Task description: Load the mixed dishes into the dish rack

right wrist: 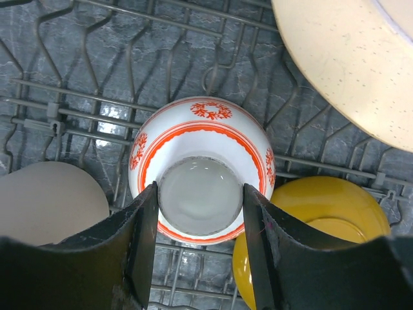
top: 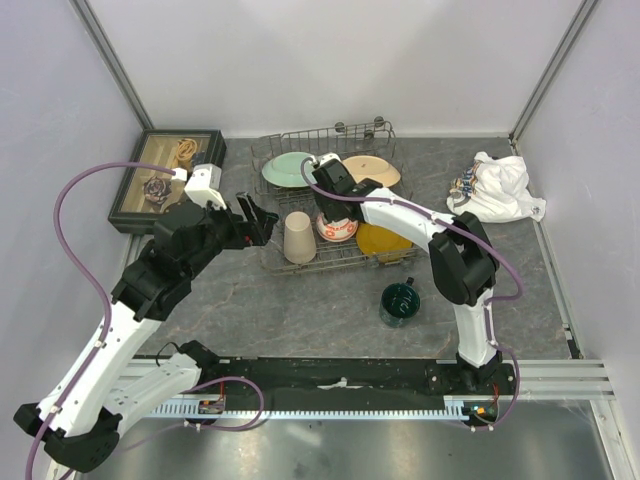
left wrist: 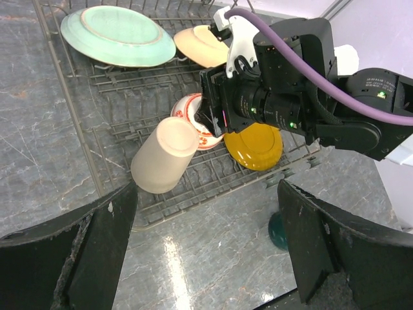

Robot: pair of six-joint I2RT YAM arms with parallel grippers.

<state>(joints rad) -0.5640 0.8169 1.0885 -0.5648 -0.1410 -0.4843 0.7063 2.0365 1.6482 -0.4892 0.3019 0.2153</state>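
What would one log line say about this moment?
right jaws: gripping upturned small red-orange bowl in dish rack | left jaws: open, empty | dark green mug: on table

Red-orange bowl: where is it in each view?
Top external: bowl near centre, under the right arm.
Left wrist: bowl centre, partly behind that arm.
Right wrist: bowl centre, upside down between the fingers.
Shared landmark: yellow plate, just right of it.

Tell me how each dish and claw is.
Green plate, tilted in rack.
Tan plate, tilted in rack.
Yellow plate, resting in rack.
Bowl, upside down in rack.
Cup, on its side in rack.
Mug, upright on table.
Left claw, open, empty.
Right claw, shut on bowl.
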